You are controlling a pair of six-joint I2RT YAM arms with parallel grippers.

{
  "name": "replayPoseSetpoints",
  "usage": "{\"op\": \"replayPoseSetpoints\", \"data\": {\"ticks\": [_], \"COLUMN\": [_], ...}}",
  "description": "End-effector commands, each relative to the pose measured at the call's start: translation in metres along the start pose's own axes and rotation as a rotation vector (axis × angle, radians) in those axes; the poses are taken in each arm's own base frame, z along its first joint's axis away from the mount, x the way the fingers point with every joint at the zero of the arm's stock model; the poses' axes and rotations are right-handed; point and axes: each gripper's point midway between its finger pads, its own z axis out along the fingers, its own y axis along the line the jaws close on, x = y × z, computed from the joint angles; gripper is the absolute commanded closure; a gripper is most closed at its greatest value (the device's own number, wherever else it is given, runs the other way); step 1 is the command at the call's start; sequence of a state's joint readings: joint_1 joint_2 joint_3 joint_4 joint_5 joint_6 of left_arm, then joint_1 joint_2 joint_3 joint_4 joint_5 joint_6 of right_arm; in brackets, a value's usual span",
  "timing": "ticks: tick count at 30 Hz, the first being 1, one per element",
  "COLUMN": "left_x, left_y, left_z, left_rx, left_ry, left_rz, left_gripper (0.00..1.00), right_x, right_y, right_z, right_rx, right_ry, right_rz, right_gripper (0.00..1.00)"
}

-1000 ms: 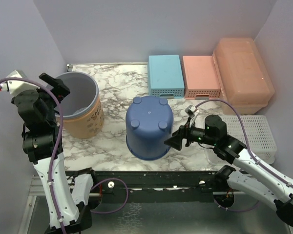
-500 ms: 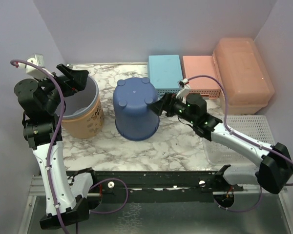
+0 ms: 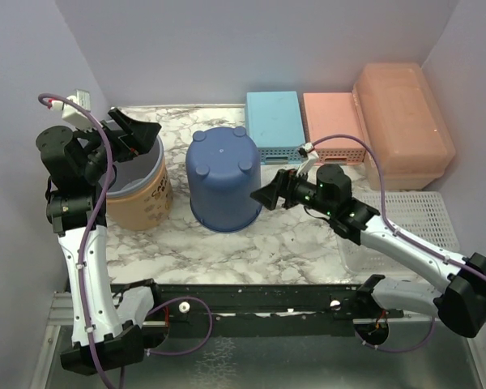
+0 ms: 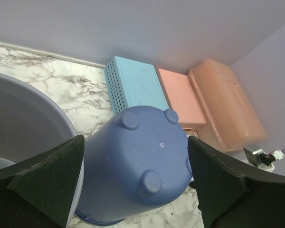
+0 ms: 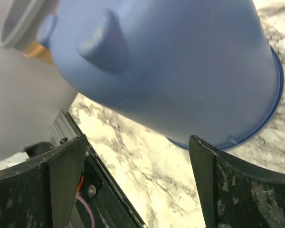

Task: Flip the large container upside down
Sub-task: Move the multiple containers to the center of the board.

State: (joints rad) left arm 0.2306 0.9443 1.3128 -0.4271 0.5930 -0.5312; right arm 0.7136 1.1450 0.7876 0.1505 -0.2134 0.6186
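Top view: large container (image 3: 401, 121) sits back-right on the worktop (image 3: 178, 235), just beside the pink basket (image 3: 334, 126) and well apart from both claws. My left claw (image 3: 142, 139) is spread wide over the tan bucket (image 3: 142, 203). My right claw (image 3: 267, 194) is spread wide beside the upturned blue bucket (image 3: 223, 182).
Left wrist: container at far right, beyond that bucket.
Right wrist: mostly blue bucket, ungripped.

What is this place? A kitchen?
Probably a robot test booth, not a kitchen: plain lilac walls box in a marble-print table, and a left arm and right arm are mounted at its edge.
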Motion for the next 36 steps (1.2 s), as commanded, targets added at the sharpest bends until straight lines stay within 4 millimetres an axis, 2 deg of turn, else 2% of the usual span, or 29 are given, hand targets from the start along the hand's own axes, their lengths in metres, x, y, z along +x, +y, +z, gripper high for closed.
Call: {"op": "replayPoseSetpoints", "data": {"ticks": [1,5,10,15,19,23,26,28,30,33,36], "left_x": [0.004,0.004,-0.003,-0.007,-0.004,0.005,0.026,0.043,0.059,0.064,0.063], "left_y": [-0.004,-0.002,-0.006,-0.006,-0.006,-0.009,-0.006,-0.002,-0.009,-0.009,-0.004], "left_z": [0.006,0.007,0.001,-0.004,-0.002,0.001,0.011,0.022,0.031,0.041,0.045], "left_rx": [0.036,0.029,0.013,-0.018,-0.01,0.013,-0.016,-0.079,-0.093,-0.129,-0.171], "left_ry": [0.022,0.023,0.0,-0.013,0.014,0.055,0.13,0.181,0.222,0.23,0.222], "left_rz": [0.006,0.005,0.018,0.025,0.019,0.005,0.014,0.037,0.058,0.06,0.07], "left_gripper": [0.11,0.11,0.11,0.11,0.11,0.12,0.12,0.12,0.12,0.12,0.12], "right_x": [0.034,0.017,-0.003,-0.016,-0.021,-0.03,-0.03,-0.019,-0.002,0.018,0.028], "right_y": [-0.009,0.001,0.017,0.031,0.015,0.011,0.025,0.04,0.049,0.048,0.049], "right_z": [-0.001,0.02,0.061,0.097,0.115,0.113,0.095,0.082,0.073,0.067,0.073], "right_rx": [-0.015,-0.047,-0.103,-0.136,-0.046,0.006,-0.051,-0.099,-0.086,0.024,0.134], "right_ry": [0.129,0.15,0.138,0.127,0.106,0.1,0.09,0.086,0.099,0.078,0.004], "right_rz": [-0.048,-0.11,-0.055,-0.012,0.003,-0.03,-0.041,-0.068,-0.114,-0.146,-0.186], "right_gripper": [0.09,0.09,0.09,0.09,0.09,0.09,0.09,0.09,0.09,0.09,0.09]}}
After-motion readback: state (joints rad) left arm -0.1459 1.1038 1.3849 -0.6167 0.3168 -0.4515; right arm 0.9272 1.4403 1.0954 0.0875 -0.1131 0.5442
